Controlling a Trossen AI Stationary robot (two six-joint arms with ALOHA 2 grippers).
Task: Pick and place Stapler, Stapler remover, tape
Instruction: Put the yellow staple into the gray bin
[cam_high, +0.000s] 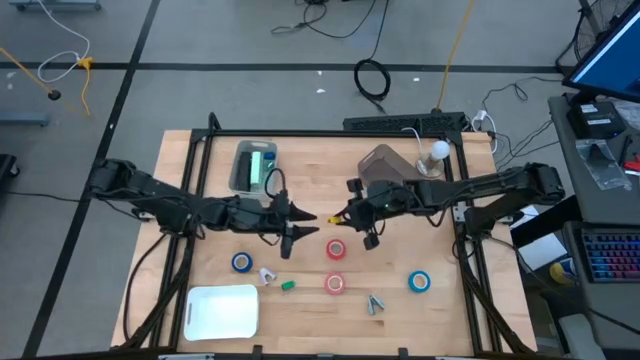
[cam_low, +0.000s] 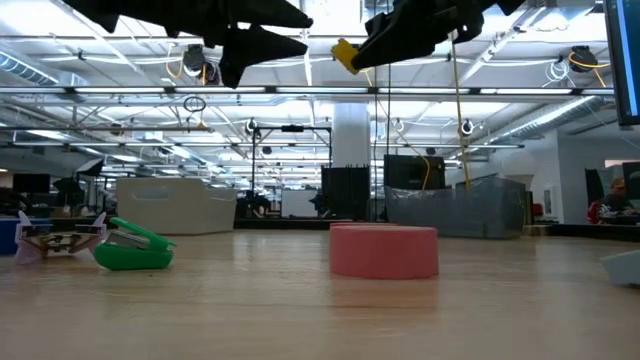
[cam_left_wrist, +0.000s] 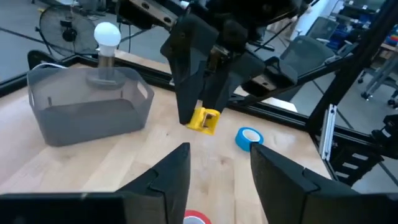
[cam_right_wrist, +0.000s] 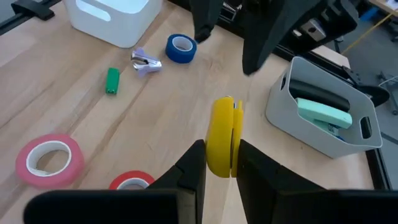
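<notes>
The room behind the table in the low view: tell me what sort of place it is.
Probably a large open lab or industrial workshop. The low view shows an exposed ceiling with pipes and strip lights; the high view shows cables trailing over a taped concrete floor and a computer workstation beside the wooden table.

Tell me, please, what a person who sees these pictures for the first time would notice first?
Most striking are the two dark arms meeting nose to nose above the middle of the table, where the right gripper is shut on a small yellow stapler and the left gripper faces it with open fingers. Next come the bright tape rolls on the wood below them: a red roll, a second red roll, and a blue roll nearer the right side.
</notes>
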